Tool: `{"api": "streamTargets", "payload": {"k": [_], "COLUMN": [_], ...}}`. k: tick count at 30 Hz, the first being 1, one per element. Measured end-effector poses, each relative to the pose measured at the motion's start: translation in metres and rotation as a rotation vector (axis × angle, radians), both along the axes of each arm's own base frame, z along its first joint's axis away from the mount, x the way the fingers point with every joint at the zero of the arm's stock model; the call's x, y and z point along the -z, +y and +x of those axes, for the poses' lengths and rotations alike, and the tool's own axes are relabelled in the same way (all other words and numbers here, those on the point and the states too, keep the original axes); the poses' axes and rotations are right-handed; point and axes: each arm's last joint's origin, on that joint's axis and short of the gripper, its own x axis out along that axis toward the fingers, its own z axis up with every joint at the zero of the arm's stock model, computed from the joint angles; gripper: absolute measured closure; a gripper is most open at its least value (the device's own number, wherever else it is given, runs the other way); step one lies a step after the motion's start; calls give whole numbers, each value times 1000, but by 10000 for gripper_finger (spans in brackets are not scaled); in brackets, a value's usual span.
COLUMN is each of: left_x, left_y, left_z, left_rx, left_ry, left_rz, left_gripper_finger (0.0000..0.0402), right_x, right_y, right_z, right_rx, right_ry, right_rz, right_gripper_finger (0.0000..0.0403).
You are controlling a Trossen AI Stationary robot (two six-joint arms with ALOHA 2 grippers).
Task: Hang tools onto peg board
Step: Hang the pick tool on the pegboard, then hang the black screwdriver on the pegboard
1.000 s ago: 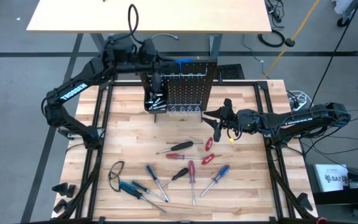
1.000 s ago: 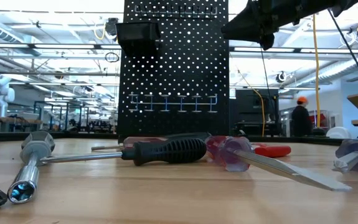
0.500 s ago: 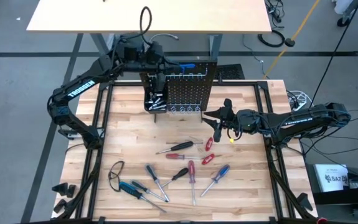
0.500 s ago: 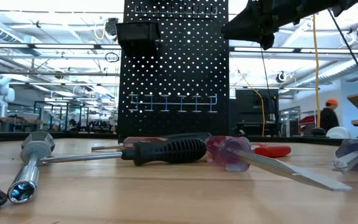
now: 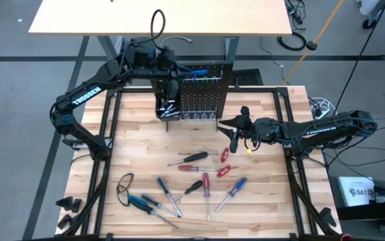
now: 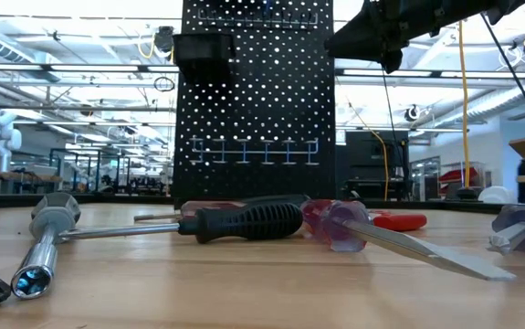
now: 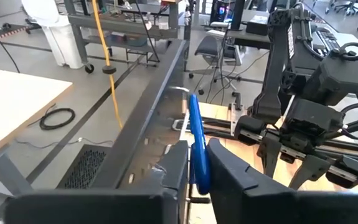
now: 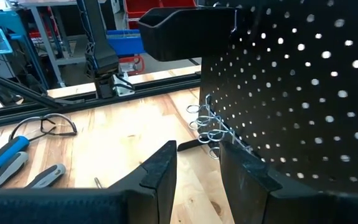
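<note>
- Since a second ago the left gripper (image 5: 179,69) has lowered at the top edge of the peg board (image 5: 199,94); the blue-handled tool (image 7: 197,146) lies between its fingers at that edge, and the tools (image 5: 199,175) on the table have not moved.
- In the left wrist view the jaws look narrow, the handle's long axis running forward between them; whether they grip it I cannot tell.
- Judged next: ease the tool onto a hook at the board's top.
- The right gripper (image 5: 236,127) waits just beside the board's right edge, jaws narrow, holding nothing.
</note>
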Motion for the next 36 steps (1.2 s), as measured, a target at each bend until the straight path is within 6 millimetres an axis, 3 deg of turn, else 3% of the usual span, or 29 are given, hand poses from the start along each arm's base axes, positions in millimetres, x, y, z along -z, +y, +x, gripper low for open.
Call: {"api": "streamTargets", "payload": {"k": [16,28,33,36], "left_x": [-3,-41,-51,-42], "left_y": [-5,-41,-71,-97], "left_z": [-4,-46,-67,-70], "left_rx": [1,-52,6,67], "left_ry": [0,-106,-121,-60], "left_rz": [14,141,139,126], "left_gripper_finger": [325,324,324,324], "right_x": [0,0,1,1], "right_y": [0,0,1,3], "right_z": [0,0,0,0], "right_rx": [0,2,9,-19], "right_ry": [1,-4,-15,-17], "right_rz": [0,12,59,72], "right_gripper_finger": [291,291,291,291]}}
